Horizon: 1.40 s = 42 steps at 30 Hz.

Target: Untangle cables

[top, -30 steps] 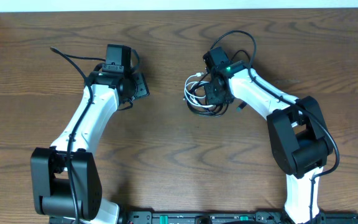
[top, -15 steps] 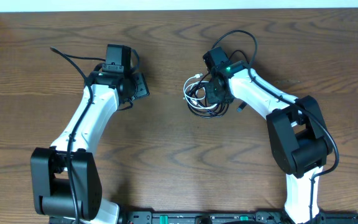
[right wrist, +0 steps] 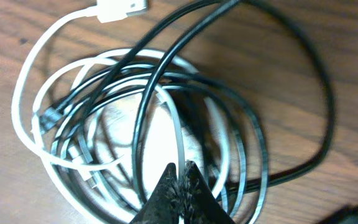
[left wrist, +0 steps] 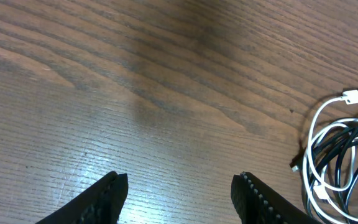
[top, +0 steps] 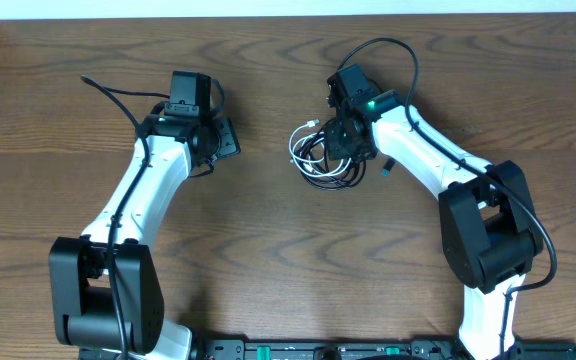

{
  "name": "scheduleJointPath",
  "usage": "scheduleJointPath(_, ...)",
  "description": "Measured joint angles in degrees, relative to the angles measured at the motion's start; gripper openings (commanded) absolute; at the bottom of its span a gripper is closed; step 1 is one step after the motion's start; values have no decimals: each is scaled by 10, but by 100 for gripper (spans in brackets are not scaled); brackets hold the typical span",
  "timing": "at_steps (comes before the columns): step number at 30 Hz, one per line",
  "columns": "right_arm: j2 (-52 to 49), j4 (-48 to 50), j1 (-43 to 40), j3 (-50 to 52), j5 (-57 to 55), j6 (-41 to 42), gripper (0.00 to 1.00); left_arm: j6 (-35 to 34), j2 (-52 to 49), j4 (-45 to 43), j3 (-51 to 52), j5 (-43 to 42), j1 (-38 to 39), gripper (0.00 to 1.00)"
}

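The two cables lie in one round pile on the desk [top: 268, 250]. The black cable [right wrist: 166, 68] and the white cable [right wrist: 27, 118] loop over and under each other. The white plug [right wrist: 123, 9] sticks out at one edge of the pile.

My right gripper [right wrist: 180, 186] is right over the pile, on the side across from that plug. It points down into the loops. Its two tips are pressed tight together. I cannot tell if a loop is caught between them.

My left gripper [left wrist: 178, 196] hangs over bare desk, well apart from the pile. Its tips stand apart with nothing between them. From there the pile lies off to my right.
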State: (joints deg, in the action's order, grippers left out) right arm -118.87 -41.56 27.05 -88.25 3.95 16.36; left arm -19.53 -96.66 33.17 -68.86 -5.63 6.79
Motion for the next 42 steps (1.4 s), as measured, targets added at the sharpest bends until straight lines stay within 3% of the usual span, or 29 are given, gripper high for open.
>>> scheduleJointPath(13, 0, 1, 0, 2, 56, 11, 1, -2, 0, 0, 0, 0, 0, 59)
scheduleJointPath(19, 0, 44, 0, 38, 77, 24, 9, -2, 0, 0, 0, 0, 0, 59)
scheduleJointPath(33, 0, 174, -59, 121, 224, 43, 22, -2, 0, 0, 0, 0, 0, 59)
scheduleJointPath(42, 7, 367, -99, 226, 341, 77, 30, -2, 0, 0, 0, 0, 0, 59)
